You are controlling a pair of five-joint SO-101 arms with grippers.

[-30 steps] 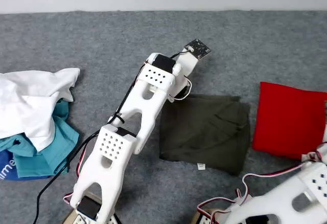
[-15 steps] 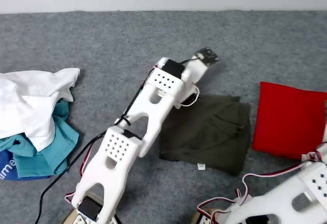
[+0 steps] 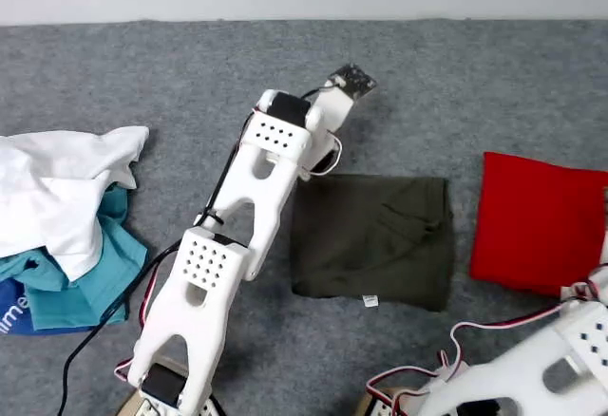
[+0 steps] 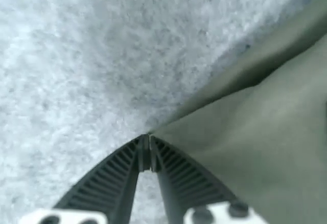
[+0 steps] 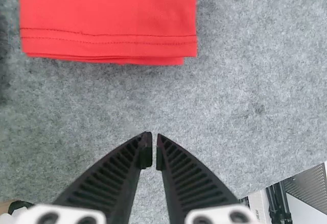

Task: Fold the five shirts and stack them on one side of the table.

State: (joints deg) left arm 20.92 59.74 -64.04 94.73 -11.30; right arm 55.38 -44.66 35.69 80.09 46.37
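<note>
two shirts lie folded on the grey mat (image 3: 171, 74): a green shirt (image 3: 372, 236) in the middle and a red shirt (image 3: 537, 221) near it by the right edge, not touching it. the left gripper (image 4: 145, 155) is down at the far left corner of the green shirt, and its tips are squeezed together on that corner. the right gripper (image 5: 149, 152) hangs over bare mat near the red shirt's edge, its tips almost touching with nothing between them. a white shirt (image 3: 57, 188), a teal shirt (image 3: 85, 278) and a blue shirt (image 3: 11, 319) lie in a messy pile at the left edge, white on top.
</note>
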